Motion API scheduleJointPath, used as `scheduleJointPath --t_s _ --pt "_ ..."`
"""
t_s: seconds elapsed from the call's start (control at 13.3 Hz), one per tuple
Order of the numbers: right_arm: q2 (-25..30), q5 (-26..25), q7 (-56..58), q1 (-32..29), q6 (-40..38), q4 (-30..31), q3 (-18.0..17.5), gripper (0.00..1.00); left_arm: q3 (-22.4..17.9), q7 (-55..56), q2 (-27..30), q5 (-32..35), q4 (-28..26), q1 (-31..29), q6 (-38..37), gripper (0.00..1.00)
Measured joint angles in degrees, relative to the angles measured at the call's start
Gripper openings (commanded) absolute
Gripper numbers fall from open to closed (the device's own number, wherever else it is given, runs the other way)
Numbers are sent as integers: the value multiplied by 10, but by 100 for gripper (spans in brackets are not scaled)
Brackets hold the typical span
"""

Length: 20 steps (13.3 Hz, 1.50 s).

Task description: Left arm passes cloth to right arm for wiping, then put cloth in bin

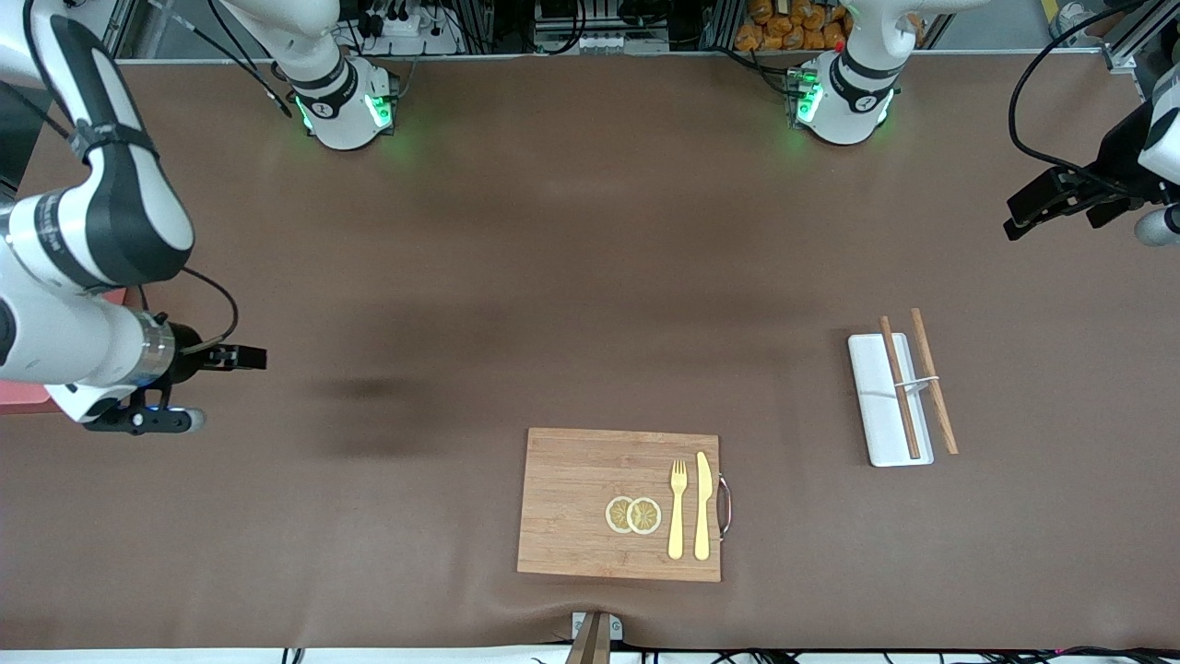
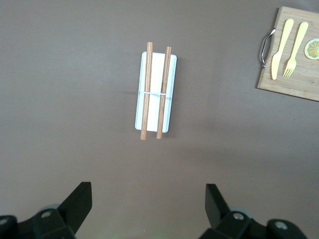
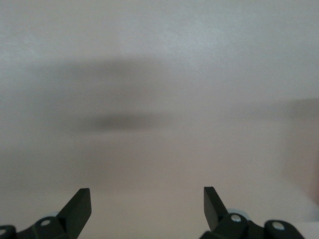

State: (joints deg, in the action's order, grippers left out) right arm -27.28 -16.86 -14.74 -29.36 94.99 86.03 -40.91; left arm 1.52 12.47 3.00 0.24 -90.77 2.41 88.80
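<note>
Front view, contents of one brown table: two white arms, bases along the table's robot edge.

Left arm: one; left end effector up in the air over bare table at the left arm's end, fingers spread wide with nothing between them.

Right arm: one; right end effector up over bare table at the right arm's end, fingers spread, holding nothing.

Bin: one, pink, only a strip showing at the right arm's end of the table, mostly hidden under the right arm.

Cloth: not visible in any view.

Wooden board: one, with a metal handle, near the front camera's edge. On it: two lemon slices overlapping, one yellow fork, one yellow knife, side by side.

White tray: one, flat, toward the left arm's end, farther from the camera than the board. Two brown chopsticks lie across it lengthwise.
</note>
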Motion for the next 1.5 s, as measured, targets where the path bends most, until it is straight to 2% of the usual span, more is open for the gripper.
scheduleJointPath --t_s 0.45,0.53,0.6,0.67,0.82,1.05,1.12,1.2,1.27,1.5 --pt "35 0 0 -4 -2 -2 -3 100 0 0 0 0 -2 0 0 100" --pt "42 3 0 0 5 -3 2 100 0 0 0 0 -2 0 0 100" --pt "50 14 5 18 8 -3 24 100 0 0 0 0 -2 0 0 100" --pt "62 37 15 56 13 -3 73 100 0 0 0 0 -2 0 0 100" --pt "85 100 78 155 33 -3 209 100 0 0 0 0 -3 0 0 100" --pt "112 158 187 283 43 -4 410 100 0 0 0 0 -4 0 0 100" --pt "121 173 219 320 43 -4 471 100 0 0 0 0 -4 0 0 100" --pt "131 185 248 345 42 -4 515 100 0 0 0 0 -4 0 0 100" --pt "143 190 266 352 41 -4 537 100 0 0 0 0 -4 0 0 100" --pt "194 196 277 350 -1 -7 544 100 0 0 0 0 -5 0 0 100"
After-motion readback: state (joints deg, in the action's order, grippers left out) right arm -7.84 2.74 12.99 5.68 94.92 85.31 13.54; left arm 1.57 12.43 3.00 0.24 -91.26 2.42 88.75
